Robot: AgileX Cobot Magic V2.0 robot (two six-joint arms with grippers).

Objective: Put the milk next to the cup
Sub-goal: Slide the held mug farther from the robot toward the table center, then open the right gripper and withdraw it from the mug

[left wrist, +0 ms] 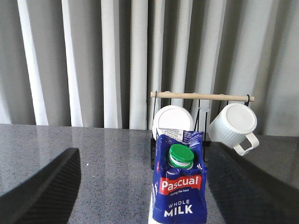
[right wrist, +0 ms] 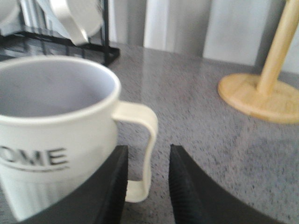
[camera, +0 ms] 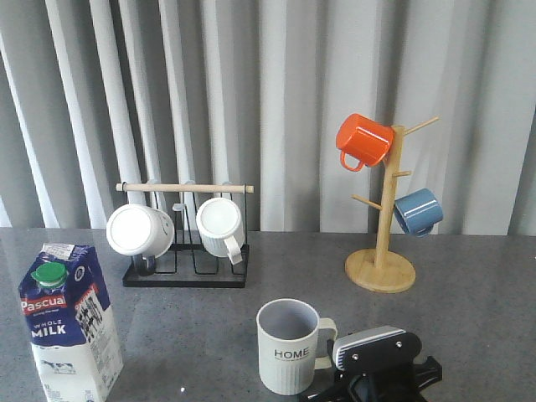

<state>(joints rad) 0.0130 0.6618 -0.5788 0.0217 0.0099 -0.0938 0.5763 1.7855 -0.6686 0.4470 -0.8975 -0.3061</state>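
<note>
Right gripper [right wrist: 147,186] jaws close around the cup [right wrist: 56,135] handle, contact unclear; left gripper [left wrist: 140,186] jaws wide apart, the milk [left wrist: 179,186] upright ahead of them, untouched, well left of cup

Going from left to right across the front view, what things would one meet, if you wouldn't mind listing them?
milk → black mug rack holding two white mugs → cup → right gripper → wooden mug tree, with its orange mug left of its blue mug.
</note>
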